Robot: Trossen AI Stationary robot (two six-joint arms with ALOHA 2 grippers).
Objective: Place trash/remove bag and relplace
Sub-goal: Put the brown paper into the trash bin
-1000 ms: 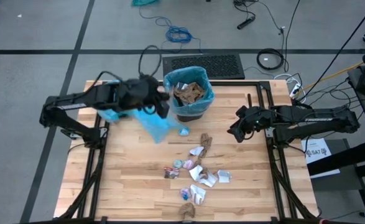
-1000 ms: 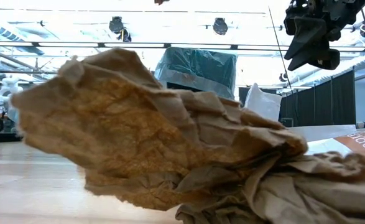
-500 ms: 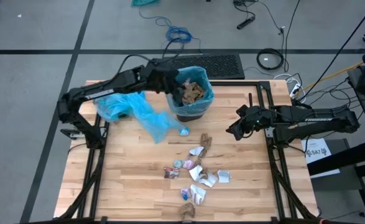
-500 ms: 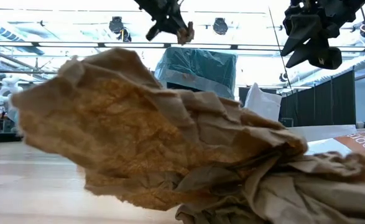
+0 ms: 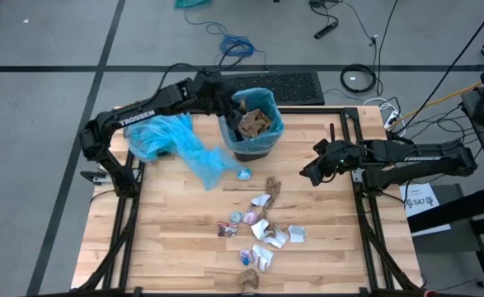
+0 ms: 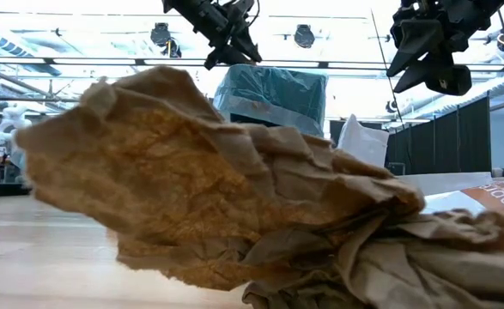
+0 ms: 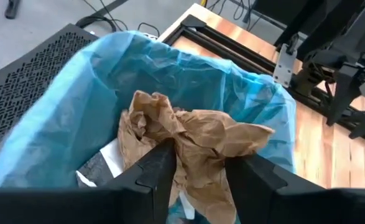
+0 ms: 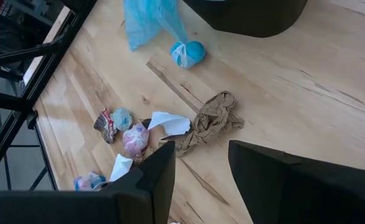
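Observation:
A black bin lined with a blue bag (image 5: 274, 124) stands at the far middle of the table and holds brown crumpled paper (image 7: 194, 134). My left gripper (image 7: 204, 155) hovers open over the bin's left rim, with nothing between its fingers. It also shows high up in the low view (image 6: 233, 47). Several trash scraps (image 5: 262, 227) lie on the wood nearer the front, and one brown wad (image 6: 217, 189) fills the low view. A loose blue bag (image 5: 171, 140) lies left of the bin. My right gripper (image 8: 201, 152) hangs open above the table's right side.
The loose blue bag ends in a knotted ball (image 8: 185, 53) beside the bin's base. Black frame rails (image 5: 353, 124) run along the table's far and side edges. A dark mat (image 5: 270, 85) and cables lie on the floor beyond the table.
My left gripper has swung from over the loose blue bag toward the bin, sinking a little. Half a second ago it held a small brown scrap above the bin. It has since opened, and the scrap is gone from its fingers.

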